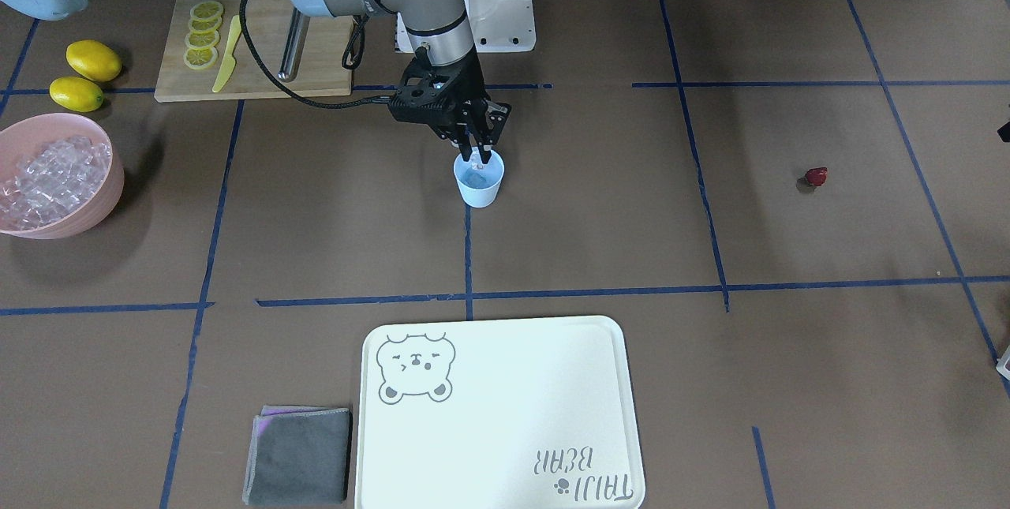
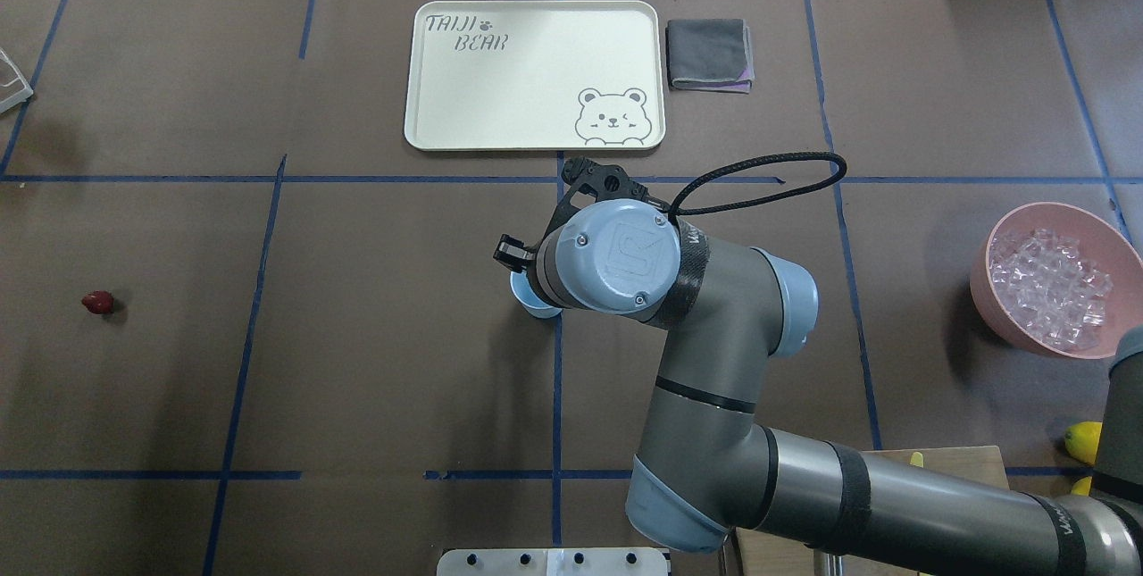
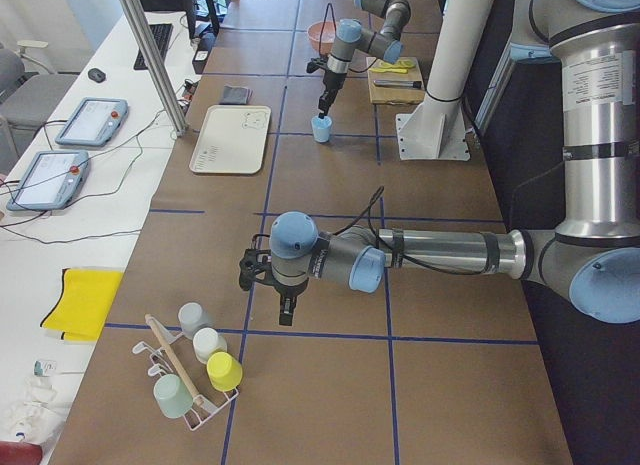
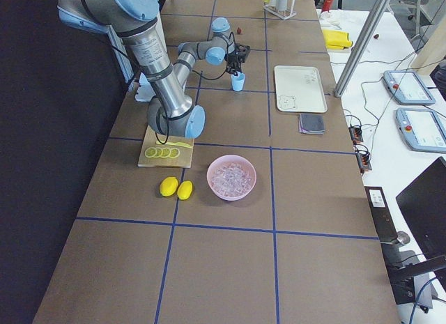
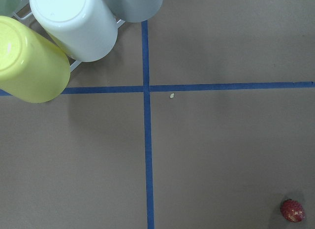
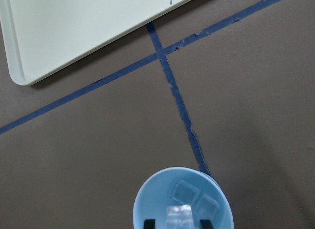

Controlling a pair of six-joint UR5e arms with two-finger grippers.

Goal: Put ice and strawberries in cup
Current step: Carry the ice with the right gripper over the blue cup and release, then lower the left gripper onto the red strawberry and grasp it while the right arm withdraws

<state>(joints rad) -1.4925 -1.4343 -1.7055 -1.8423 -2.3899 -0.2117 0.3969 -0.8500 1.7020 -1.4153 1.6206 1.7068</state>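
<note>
Near the middle of the table the cup (image 1: pixel 479 184) stands upright on a blue tape line, with the right gripper (image 1: pixel 478 155) hanging point-down over its mouth. In the right wrist view its fingertips (image 6: pixel 148 223) stand apart at the rim with one ice cube (image 6: pixel 178 215) between them and a gap on either side, so the hand is loosed, not pinching. Two more pieces of ice (image 6: pixel 186 191) lie on the cup's bottom. A heap of like cubes fills the pink bowl (image 1: pixel 110 197) far off on the robot's right.

The strawberry (image 1: pixel 817 177) lies alone on the brown paper, well apart from the cup on the robot's left. The left wrist view has it in the lower right corner. The left gripper (image 3: pixel 285 315) hangs above the table near a rack of upturned cups (image 5: pixel 74 22) — whether its fingers are apart or together I cannot tell.

Beyond the cup lies a pale tray (image 2: pixel 536 76) printed "TAIJI BEAR", with a paw mark after the first word and a winking bear face in one corner. A folded grey cloth (image 2: pixel 708 52) lies just beside it. Near the bowl are two lemons (image 1: pixel 93 60) and a cutting board (image 1: pixel 316 59) with four lemon slices (image 1: pixel 203 35) and a yellow knife (image 1: pixel 227 59).
</note>
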